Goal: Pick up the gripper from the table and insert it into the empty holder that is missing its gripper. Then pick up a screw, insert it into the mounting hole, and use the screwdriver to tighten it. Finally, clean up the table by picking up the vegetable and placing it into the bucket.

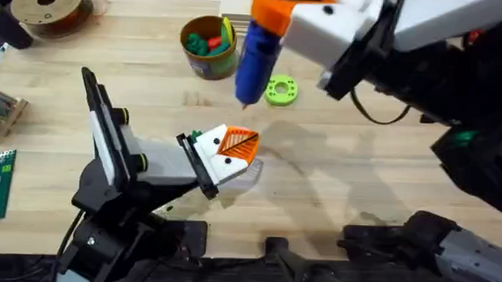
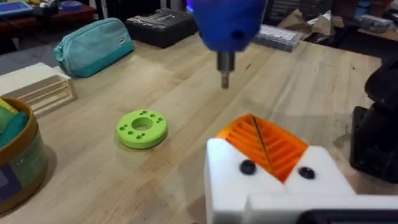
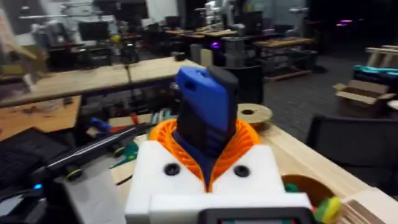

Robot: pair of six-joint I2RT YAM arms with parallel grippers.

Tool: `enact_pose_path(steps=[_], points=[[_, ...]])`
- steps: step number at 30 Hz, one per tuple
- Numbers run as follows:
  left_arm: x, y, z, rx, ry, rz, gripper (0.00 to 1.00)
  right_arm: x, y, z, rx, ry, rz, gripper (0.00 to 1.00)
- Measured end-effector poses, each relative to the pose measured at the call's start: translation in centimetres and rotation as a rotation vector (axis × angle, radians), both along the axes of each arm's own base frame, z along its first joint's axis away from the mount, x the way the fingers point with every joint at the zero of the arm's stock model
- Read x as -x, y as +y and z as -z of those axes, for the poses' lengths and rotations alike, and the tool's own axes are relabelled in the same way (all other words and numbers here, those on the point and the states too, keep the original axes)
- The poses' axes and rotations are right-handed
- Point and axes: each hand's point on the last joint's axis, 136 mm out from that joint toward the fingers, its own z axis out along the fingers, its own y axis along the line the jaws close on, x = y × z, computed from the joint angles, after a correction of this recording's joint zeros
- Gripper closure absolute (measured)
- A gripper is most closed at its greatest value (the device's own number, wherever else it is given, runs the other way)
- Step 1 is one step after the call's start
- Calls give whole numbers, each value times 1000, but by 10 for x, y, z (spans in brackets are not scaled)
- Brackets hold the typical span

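Right hand clamped on screwdriver, raised, bit down over desk near green disc. Left hand low, pads together. Bucket at the back, just left of the middle.

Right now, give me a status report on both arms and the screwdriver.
Right gripper shut on the blue screwdriver, bit down above the table. Left gripper low on the table, shut, nothing held. Green disc beside the bit; bucket behind.
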Motion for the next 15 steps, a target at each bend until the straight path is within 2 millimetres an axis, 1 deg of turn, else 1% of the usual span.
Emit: enact_pose_path(steps=[9, 12, 15], points=[[0, 0, 0, 0, 0, 0, 988, 24, 30, 5, 3, -16, -139, 970], [0, 0, 0, 0, 0, 0, 988, 28, 37, 5, -3, -24, -165, 971], [0, 0, 0, 8, 14, -1, 988, 30, 40, 6, -2, -27, -178, 971]])
